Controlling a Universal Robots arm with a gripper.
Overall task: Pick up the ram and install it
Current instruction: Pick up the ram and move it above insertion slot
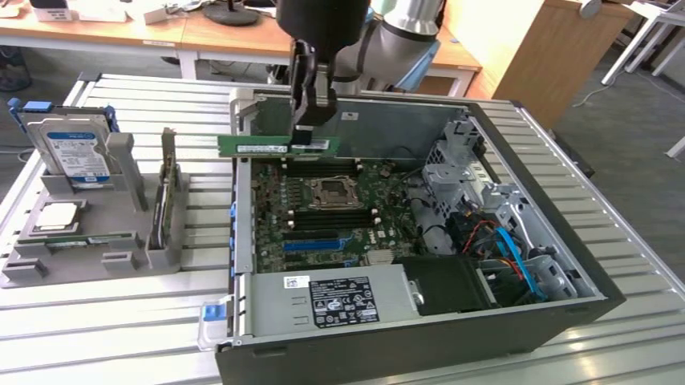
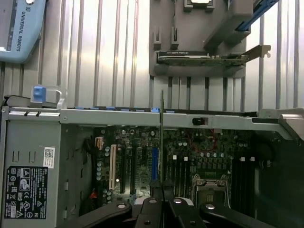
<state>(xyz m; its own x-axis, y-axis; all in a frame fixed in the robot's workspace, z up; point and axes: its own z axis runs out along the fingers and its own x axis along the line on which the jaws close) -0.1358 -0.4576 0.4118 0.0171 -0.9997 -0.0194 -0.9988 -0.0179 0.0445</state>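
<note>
The ram (image 1: 252, 146) is up in the air in the exterior view, a green stick with a white label strip, lying level across the left edge of the open computer case (image 1: 374, 353). The end effector (image 1: 311, 141) has it pinched near the end on the exterior view's right, jaws narrow and clamped on the board. We see it hanging above the motherboard (image 1: 321, 233), clear of the black memory slots (image 1: 321, 218) beside the CPU socket (image 1: 332, 191), so it isn't seated in anything. The power supply (image 1: 332, 301) fills the near corner of the case. Off to the exterior view's left, a gray holder (image 1: 96, 257) sits on the slatted metal surface (image 1: 107, 345) with a hard drive (image 1: 75, 156) and an expansion card (image 1: 168, 192) standing in it.

In the wrist view we get the ram (image 2: 162, 137) edge-on, just a thin line running out from the end effector (image 2: 161, 189), fingers (image 2: 151, 204) tight on both faces. Behind it are the motherboard (image 2: 199, 152), a blue slot (image 2: 154, 161) right beside the line, and the expansion card (image 2: 204, 58) in the holder (image 2: 190, 28).
</note>
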